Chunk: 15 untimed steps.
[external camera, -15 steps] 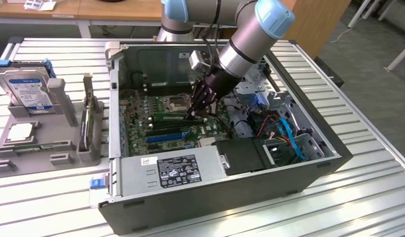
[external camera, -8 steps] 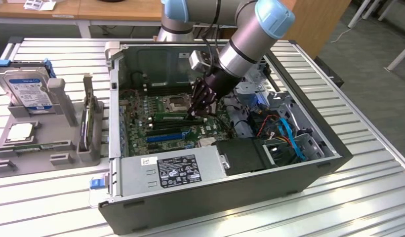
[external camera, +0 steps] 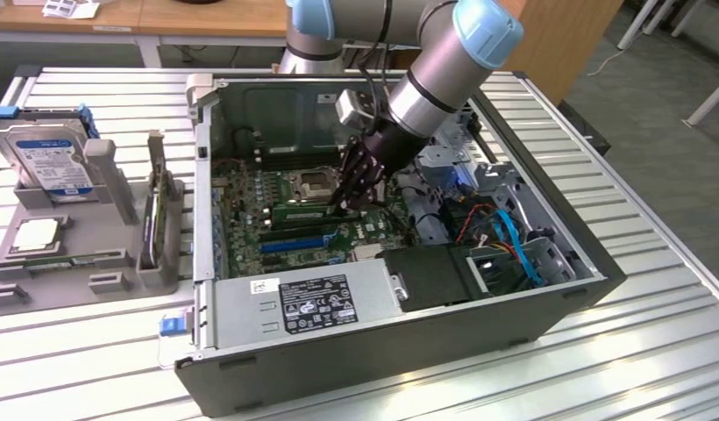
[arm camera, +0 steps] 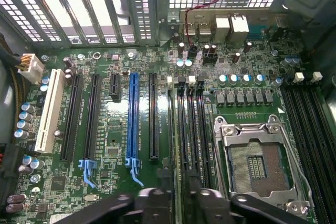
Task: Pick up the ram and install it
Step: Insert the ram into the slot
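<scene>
My gripper (external camera: 359,195) reaches down into the open computer case (external camera: 395,351), over the motherboard (external camera: 245,197). The ram (external camera: 299,211), a narrow green stick, stands on edge in a black slot beside the CPU socket (external camera: 313,182). In the wrist view its thin top edge (arm camera: 174,129) runs between the dark fingertips (arm camera: 152,203), which straddle the memory slots next to the socket (arm camera: 257,163). The fingers stand a little apart, wider than the stick, so my gripper (arm camera: 181,205) is open around it.
A grey fixture (external camera: 114,263) at the exterior view's left carries a hard drive (external camera: 44,158) and a CPU chip (external camera: 38,235). Inside the case are the power supply (external camera: 307,303), blue cables (external camera: 517,250) and a blue expansion slot (arm camera: 132,114). The case walls hem the arm in.
</scene>
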{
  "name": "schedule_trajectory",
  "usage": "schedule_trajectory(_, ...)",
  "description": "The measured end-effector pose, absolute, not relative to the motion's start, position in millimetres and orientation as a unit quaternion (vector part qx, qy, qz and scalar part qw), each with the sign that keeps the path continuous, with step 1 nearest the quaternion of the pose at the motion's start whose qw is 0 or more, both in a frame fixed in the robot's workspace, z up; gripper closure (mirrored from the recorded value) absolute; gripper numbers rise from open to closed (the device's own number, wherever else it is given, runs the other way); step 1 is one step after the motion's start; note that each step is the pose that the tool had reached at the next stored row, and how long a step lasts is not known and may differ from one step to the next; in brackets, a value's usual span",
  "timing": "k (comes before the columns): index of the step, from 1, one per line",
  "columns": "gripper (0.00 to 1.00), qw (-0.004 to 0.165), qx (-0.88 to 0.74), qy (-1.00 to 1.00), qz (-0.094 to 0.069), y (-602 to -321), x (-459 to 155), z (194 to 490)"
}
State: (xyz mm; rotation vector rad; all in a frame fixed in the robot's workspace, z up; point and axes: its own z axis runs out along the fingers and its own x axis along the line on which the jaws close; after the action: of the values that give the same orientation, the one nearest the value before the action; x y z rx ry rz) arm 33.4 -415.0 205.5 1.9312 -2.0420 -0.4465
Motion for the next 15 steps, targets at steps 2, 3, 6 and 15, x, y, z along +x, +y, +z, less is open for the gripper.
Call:
schedule_trajectory(2,0.73,0.147,0.671,-0.71,-0.155,-415,33,206)
schedule_trajectory(3,0.73,0.147,0.671,-0.71,-0.155,-415,33,206)
schedule_trajectory(6,0.73,0.147,0.671,-0.71,-0.155,-415,33,206)
schedule_trajectory(15,0.73,0.147,0.671,-0.71,-0.155,-415,33,219)
